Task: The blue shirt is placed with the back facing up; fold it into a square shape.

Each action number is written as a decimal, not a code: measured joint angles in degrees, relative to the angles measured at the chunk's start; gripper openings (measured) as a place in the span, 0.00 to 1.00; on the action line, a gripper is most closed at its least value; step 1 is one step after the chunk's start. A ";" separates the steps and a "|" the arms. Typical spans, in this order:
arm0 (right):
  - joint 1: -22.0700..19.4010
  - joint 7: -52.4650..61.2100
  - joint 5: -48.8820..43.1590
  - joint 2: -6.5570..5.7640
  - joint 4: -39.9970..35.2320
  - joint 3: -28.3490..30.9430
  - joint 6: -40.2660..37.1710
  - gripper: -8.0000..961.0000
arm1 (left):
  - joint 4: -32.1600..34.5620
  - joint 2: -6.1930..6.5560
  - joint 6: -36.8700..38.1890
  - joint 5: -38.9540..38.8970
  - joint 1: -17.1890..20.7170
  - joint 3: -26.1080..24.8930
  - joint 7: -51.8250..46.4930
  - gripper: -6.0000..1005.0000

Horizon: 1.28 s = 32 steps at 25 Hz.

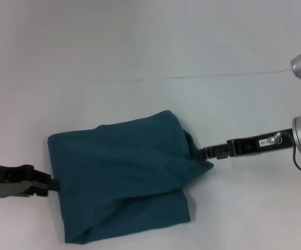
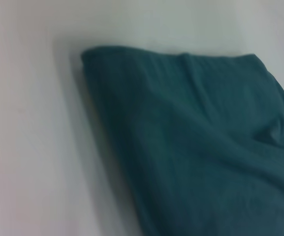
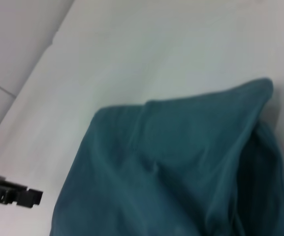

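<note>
Teal-blue cotton shirt [image 1: 121, 179] lies folded roughly square on the white table [image 1: 140, 52]; left gripper [image 1: 53, 183] and right gripper [image 1: 203, 154] hover above opposite edges, finger state unclear.

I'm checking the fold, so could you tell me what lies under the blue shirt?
Only the white table shows around the blue shirt. The shirt's lower layers and anything under them are covered, while the fingertips of the left gripper and right gripper are above the shirt.

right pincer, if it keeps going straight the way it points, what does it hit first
The right pincer points toward the robot's left and already hovers above the edge of the blue shirt, so it would most likely push into that cloth first.
</note>
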 joint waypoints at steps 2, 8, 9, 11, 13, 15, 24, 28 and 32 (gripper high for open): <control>0.23 0.50 0.17 -0.25 -0.24 0.35 0.87 0.96 | 0.88 0.12 -0.32 0.23 0.47 -0.02 0.00 0.22; 1.82 1.52 0.07 -0.71 0.34 0.36 3.69 0.95 | 1.67 0.45 -0.62 1.22 1.03 -0.02 0.32 0.46; 2.18 1.52 0.01 -0.63 0.65 0.30 4.25 0.94 | 1.95 0.56 -0.64 1.38 1.08 -0.09 0.33 0.51; 3.02 1.42 -0.03 -0.43 1.72 0.23 5.30 0.93 | 2.43 0.70 -0.65 1.48 1.15 -0.38 0.33 0.60; 3.87 1.23 -0.18 -0.34 3.46 -0.22 6.37 0.92 | 2.66 0.80 -0.58 1.49 1.16 -0.63 0.35 0.67; 4.55 1.43 -0.42 -0.32 5.18 -1.52 7.82 0.91 | 2.66 0.82 -0.52 1.50 1.17 -0.50 0.40 0.72; 4.39 4.48 -1.18 -0.60 6.73 -5.19 10.95 0.86 | 2.71 0.78 -0.60 1.57 1.17 -0.28 0.63 0.85; 4.67 4.19 -1.18 -0.58 8.17 -5.15 12.05 0.82 | 2.47 0.54 -0.67 1.57 1.10 -0.28 1.14 0.86; 5.59 3.58 -0.88 -0.20 9.60 -5.37 13.14 0.79 | 2.31 0.34 -0.71 1.54 0.86 -0.28 1.41 0.86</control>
